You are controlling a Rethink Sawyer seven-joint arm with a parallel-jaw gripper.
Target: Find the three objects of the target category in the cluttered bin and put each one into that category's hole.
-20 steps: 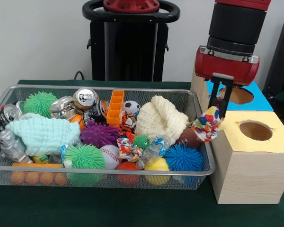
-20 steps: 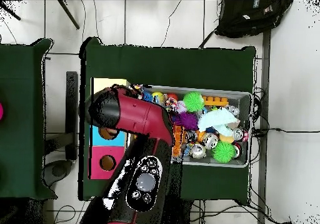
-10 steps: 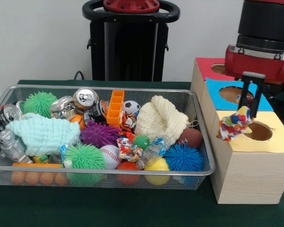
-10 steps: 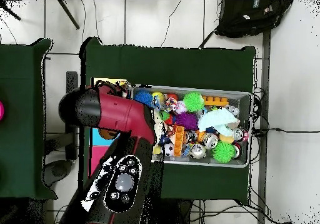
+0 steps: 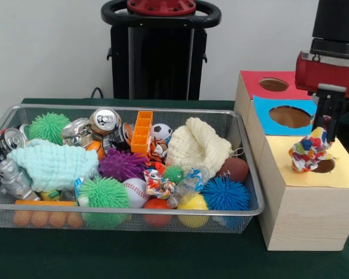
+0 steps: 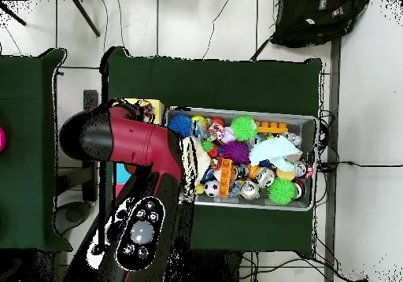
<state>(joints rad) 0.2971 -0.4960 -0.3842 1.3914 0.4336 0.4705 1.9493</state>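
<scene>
The wire mesh bin [image 5: 128, 210] is full of spiky balls, cans, cloths and small balls; it also shows in the overhead view [image 6: 308, 121]. My gripper [image 5: 324, 132] is shut on a multicoloured patterned cloth [image 5: 310, 152] and holds it right over the yellow-surround hole [image 5: 326, 167], which the cloth partly hides. In the overhead view my red arm [image 6: 126, 141] covers the boxes, and only parts of the yellow, blue and red cards show.
The blue-surround hole [image 5: 291, 117] and the red-surround hole [image 5: 273, 84] lie behind the yellow one on the wooden boxes. A black bag [image 6: 315, 19] lies on the floor. The robot pedestal [image 5: 160, 46] stands behind the bin.
My gripper has carried the patterned cloth rightward from the bin's right rim, across the box's top, until it hangs over the yellow-surround hole.
</scene>
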